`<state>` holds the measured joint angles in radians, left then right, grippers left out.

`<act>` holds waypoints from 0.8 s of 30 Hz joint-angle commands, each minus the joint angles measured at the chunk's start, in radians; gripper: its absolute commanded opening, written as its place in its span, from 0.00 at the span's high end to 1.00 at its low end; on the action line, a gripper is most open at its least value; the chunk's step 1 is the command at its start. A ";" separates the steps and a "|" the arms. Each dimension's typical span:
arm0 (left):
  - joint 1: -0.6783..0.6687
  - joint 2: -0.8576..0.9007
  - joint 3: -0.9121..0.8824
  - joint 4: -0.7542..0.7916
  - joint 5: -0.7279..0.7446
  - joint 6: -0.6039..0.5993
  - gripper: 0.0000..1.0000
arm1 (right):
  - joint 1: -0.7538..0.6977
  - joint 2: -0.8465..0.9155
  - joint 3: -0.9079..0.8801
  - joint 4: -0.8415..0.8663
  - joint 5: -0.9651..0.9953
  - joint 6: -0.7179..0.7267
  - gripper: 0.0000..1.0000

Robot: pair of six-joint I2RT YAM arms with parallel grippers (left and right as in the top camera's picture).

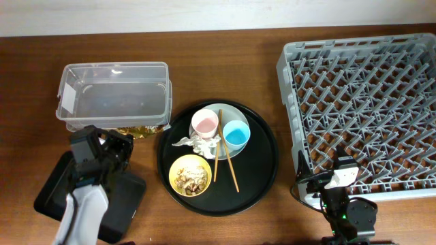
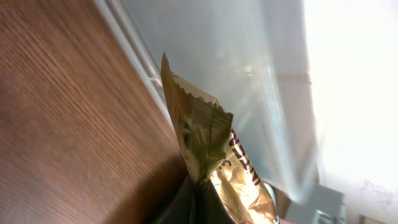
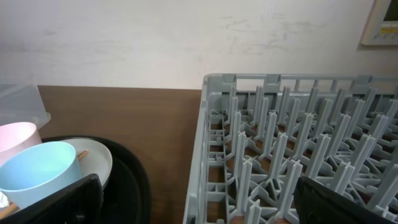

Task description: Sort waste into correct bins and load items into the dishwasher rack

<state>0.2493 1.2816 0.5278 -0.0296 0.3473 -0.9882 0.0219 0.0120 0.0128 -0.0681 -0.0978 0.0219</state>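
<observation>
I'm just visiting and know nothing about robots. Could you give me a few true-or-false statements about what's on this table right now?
The rack holds no dishes. True.
The pink cup sits in the clear box. False: it stands on the round tray, beside the blue cup.
The left jaws pinch a gold-brown wrapper. True.
The yellow bowl is empty. False: it holds food scraps.
The right jaws are shut. False: they are open, holding nothing.

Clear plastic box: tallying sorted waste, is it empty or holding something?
Empty: the clear plastic box shows only its bare floor; the brown wrapper is outside, by its front wall.
</observation>
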 commanded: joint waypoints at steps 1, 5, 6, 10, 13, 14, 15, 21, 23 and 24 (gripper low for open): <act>0.002 -0.184 -0.007 -0.062 0.015 0.016 0.99 | 0.003 -0.006 -0.007 -0.001 0.002 0.002 0.01; 0.002 -0.304 -0.007 -0.069 0.074 0.016 0.99 | 0.003 -0.006 -0.007 -0.001 0.002 0.002 0.01; 0.000 -0.329 -0.007 -0.085 0.093 0.017 0.99 | 0.003 -0.006 -0.007 -0.001 0.002 0.002 0.01; -0.055 -0.394 -0.007 -0.247 0.127 0.081 0.99 | 0.003 -0.006 -0.007 -0.001 0.002 0.002 0.01; -0.132 -0.391 -0.007 -0.315 0.108 0.131 0.99 | 0.003 -0.006 -0.007 -0.001 0.002 0.002 0.01; -0.157 -0.386 -0.007 -0.324 0.087 0.131 0.99 | 0.003 -0.006 -0.007 -0.001 0.002 0.002 0.01; -0.210 -0.373 -0.007 -0.325 0.055 0.137 0.99 | 0.003 -0.006 -0.007 -0.001 0.002 0.002 0.01; -0.397 -0.301 -0.007 -0.316 -0.141 0.138 0.99 | 0.003 -0.006 -0.007 -0.001 0.002 0.002 0.01; -0.435 -0.274 -0.007 -0.291 -0.173 0.138 0.98 | 0.003 -0.006 -0.007 -0.001 0.002 0.002 0.01; -0.446 -0.262 -0.007 -0.269 -0.172 0.138 0.87 | 0.003 -0.006 -0.007 -0.001 0.002 0.002 0.01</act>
<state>-0.1577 0.9878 0.5262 -0.3382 0.2672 -0.8730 0.0219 0.0120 0.0128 -0.0681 -0.0975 0.0223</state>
